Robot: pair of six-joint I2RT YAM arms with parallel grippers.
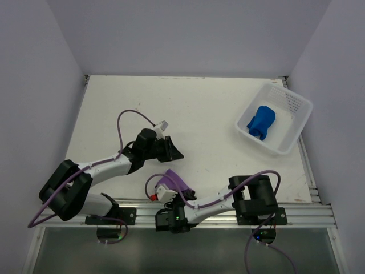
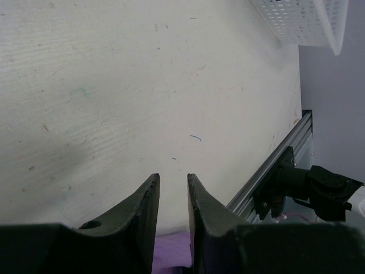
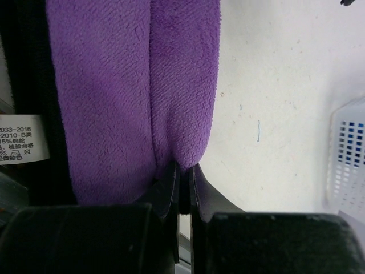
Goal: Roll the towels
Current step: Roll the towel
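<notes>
Right gripper (image 3: 183,171): clenched; its two fingers are pressed together on the lower edge of the purple towel (image 3: 125,85), pinching it where two plush folds meet.
Purple towel: bunched into long folds that run up and away from the right gripper's fingers in the right wrist view. In the top view it is a small purple heap (image 1: 174,181) at the near edge of the table, well apart from the white perforated basket (image 1: 296,103), to its left and nearer the arm bases.
Black section (image 3: 31,68): lies along the side of the purple folds that faces away from the basket, with a white printed care label (image 3: 20,145) on it.
Left gripper (image 2: 173,178): released, fingers parted by a narrow gap with nothing between them and bare table showing through. It hangs over the table, slightly nearer the basket than the purple towel, and a strip of purple (image 2: 171,254) shows just beneath its fingers.
Blue towel (image 1: 262,121): a compact bright blue bundle lying inside the basket, about mid-floor.
Basket: stands tilted to the table's edges on the white table (image 1: 199,108), with a corner visible in both wrist views.
Aluminium rail (image 1: 296,214): runs along the table edge on the near side of the basket.
</notes>
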